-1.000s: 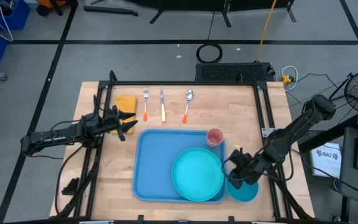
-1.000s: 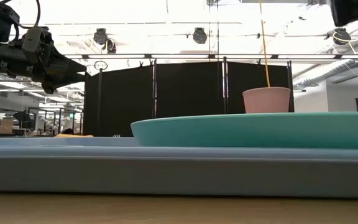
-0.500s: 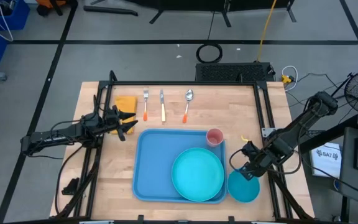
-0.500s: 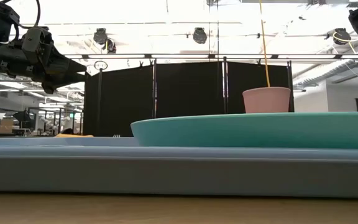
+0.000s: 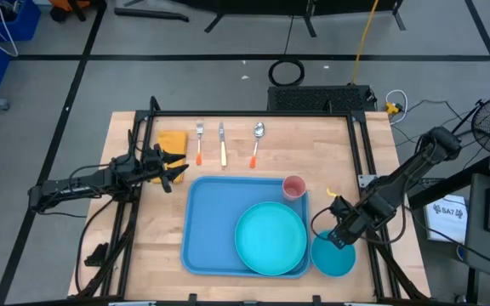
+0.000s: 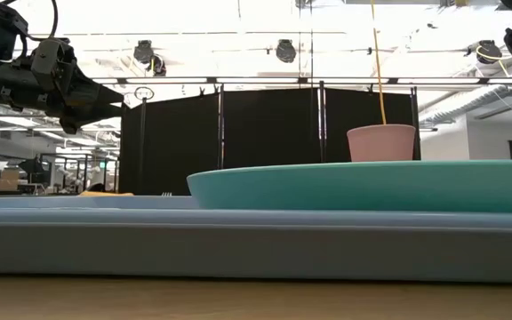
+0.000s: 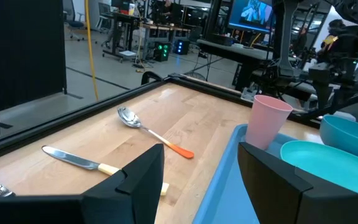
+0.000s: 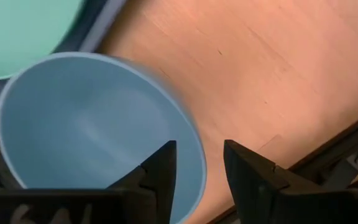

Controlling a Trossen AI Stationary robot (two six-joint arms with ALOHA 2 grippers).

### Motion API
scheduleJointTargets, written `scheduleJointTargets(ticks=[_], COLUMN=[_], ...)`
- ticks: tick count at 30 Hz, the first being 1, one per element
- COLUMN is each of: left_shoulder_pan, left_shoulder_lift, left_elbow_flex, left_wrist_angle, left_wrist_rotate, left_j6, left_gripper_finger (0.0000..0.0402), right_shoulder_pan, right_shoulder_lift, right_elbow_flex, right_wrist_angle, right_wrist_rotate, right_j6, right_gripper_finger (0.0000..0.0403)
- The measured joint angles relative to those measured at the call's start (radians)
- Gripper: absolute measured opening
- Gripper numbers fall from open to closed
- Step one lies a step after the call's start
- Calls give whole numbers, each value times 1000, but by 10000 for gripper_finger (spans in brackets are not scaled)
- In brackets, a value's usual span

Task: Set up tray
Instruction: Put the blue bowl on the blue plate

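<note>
Two items sit on the tray [image 5: 215, 229] so far: the teal plate [image 5: 270, 239] and the pink cup [image 5: 293, 187] at its far right corner. The tray itself lies flat near the middle of the counter [image 5: 134, 246], toward the near edge, long side running left to right.

Still off the tray, as you can see from above:
- blue bowl [image 5: 333, 255], on the counter just beside the tray's right rim, near the plate
- fork [image 5: 200, 143], knife [image 5: 222, 144] and spoon [image 5: 256, 142], in a row on the counter beyond the tray's far edge, orange handles toward the tray on the fork and spoon
- a yellow folded item, probably a napkin [image 5: 172, 140], left of the fork

Right tool [image 5: 337, 233]: hangs over the bowl's far rim. The right wrist view shows its fingers parted with the bowl's rim below and between them, and nothing gripped; the bowl looks to rest on the counter. Judgement: you are either about to take the bowl or have it lined up for a grasp at the rim.

Left tool [image 5: 173, 170]: hovers above the counter off the tray's far left corner, close to the napkin and fork. Left wrist view shows the fingers spread wide and empty, looking across at the spoon and knife.

Estimate: roughly a third done. Remaining, by my reading: bowl, three pieces of cutlery and napkin to go onto the tray. The left tool is well placed for the cutlery.
</note>
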Motion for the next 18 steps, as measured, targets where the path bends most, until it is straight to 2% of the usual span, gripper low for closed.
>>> scheduleJointTargets(ticks=[4, 10, 12, 15, 18], left_shoulder_pan=[0, 0, 0, 0, 0], left_shoulder_lift=[0, 0, 0, 0, 0], left_elbow_flex=[0, 0, 0, 0, 0], left_wrist_angle=[0, 0, 0, 0, 0], left_wrist_rotate=[0, 0, 0, 0, 0], left_j6=[0, 0, 0, 0, 0], left_gripper_finger=[209, 209, 209, 209, 209], right_shoulder_pan=[0, 0, 0, 0, 0], right_shoulder_lift=[20, 21, 21, 21, 20], right_elbow_flex=[-40, -149, -172, -179, -179], right_wrist_angle=[38, 193, 217, 230, 238], right_wrist_rotate=[-59, -114, -110, -69, -59], right_j6=[0, 35, 43, 26, 10], right_gripper_finger=[123, 115, 92, 25, 8])
